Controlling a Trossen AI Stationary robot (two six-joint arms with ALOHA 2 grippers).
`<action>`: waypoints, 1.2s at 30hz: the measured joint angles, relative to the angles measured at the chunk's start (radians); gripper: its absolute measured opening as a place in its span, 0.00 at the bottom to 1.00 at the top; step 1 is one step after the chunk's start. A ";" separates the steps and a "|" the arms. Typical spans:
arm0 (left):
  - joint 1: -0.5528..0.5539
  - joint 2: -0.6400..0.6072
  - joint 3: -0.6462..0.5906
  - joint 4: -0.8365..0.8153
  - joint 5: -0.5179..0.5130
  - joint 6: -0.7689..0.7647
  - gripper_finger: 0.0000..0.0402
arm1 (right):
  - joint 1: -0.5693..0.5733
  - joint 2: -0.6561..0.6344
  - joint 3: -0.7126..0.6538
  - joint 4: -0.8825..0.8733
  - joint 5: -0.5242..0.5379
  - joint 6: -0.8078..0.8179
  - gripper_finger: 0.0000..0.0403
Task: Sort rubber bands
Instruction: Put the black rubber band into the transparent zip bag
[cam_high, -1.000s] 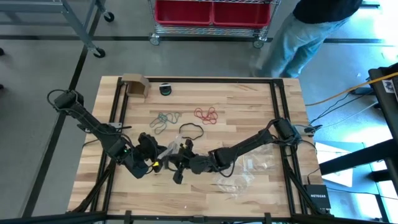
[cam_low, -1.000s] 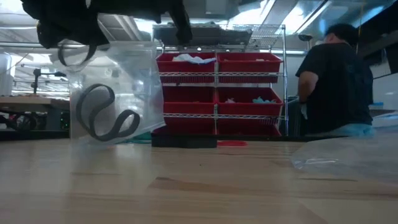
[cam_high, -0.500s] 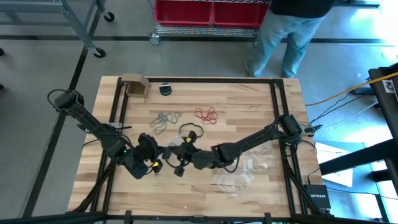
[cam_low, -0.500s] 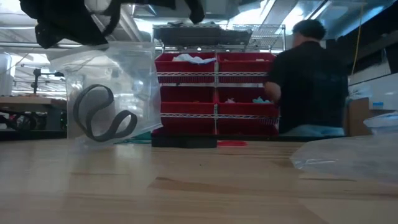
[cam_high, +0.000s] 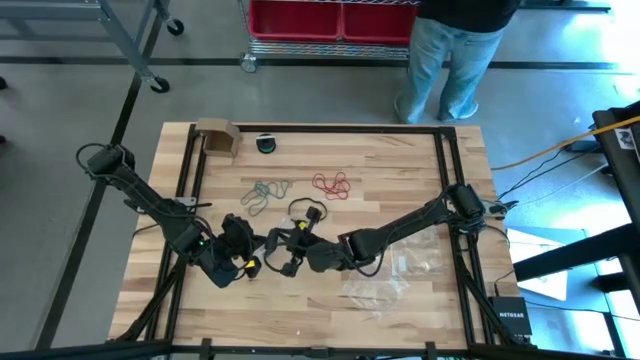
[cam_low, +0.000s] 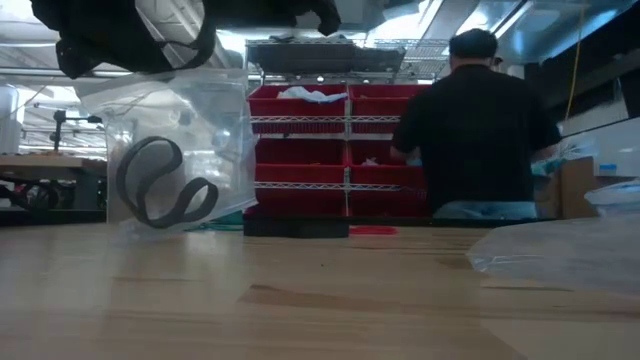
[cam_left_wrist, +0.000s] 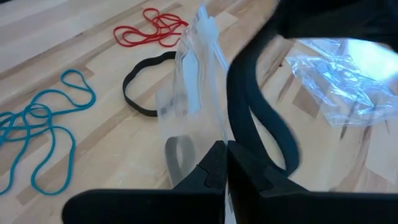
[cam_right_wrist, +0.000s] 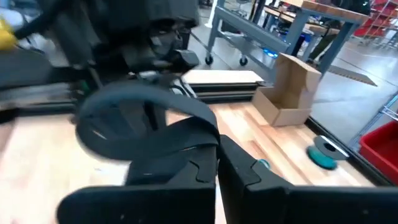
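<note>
My left gripper (cam_high: 248, 265) is shut on a clear zip bag (cam_low: 190, 120) that hangs over the table's near left part, with black rubber bands (cam_low: 160, 187) in its bottom. Right beside it, my right gripper (cam_high: 290, 258) is shut on one wide black rubber band (cam_left_wrist: 258, 118), which it holds up by the bag's top. Another black band (cam_high: 305, 212) lies flat on the wood. The teal bands (cam_high: 262, 192) and the red bands (cam_high: 332, 185) lie farther back. My left gripper pinches the bag's upper edge (cam_left_wrist: 211, 134) between its two shut fingers, slanting down from the table's left. The bag hangs below the fingers; whether its lower end (cam_low: 170, 225) touches the table I cannot tell. My right gripper pinches the black band (cam_right_wrist: 186, 134) between its two shut fingers, coming nearly level from the table's right. The loop (cam_right_wrist: 137, 109) stands out beyond the fingertips, clear of the table.
Empty clear bags (cam_high: 385, 280) lie crumpled at the near right. A small cardboard box (cam_high: 217, 137) and a dark round thing (cam_high: 266, 143) sit at the far edge. A person (cam_high: 455, 45) stands at the red-bin shelf (cam_low: 345, 150) beyond the table.
My right gripper has risen and gone a little toward the far edge, closer to the bag's top, rolling its wrist as it went; the black band went up with it. The person has walked left along the shelf.
</note>
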 joint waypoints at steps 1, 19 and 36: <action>0.000 0.000 0.000 0.000 0.000 0.000 0.00 | -0.001 0.000 0.000 -0.011 0.000 -0.001 0.00; 0.002 0.000 0.000 0.035 -0.009 -0.005 0.00 | -0.015 0.047 0.000 -0.064 -0.119 0.052 0.00; 0.002 0.000 0.000 0.175 -0.023 0.094 0.00 | -0.040 0.065 -0.005 -0.149 -0.214 0.105 0.00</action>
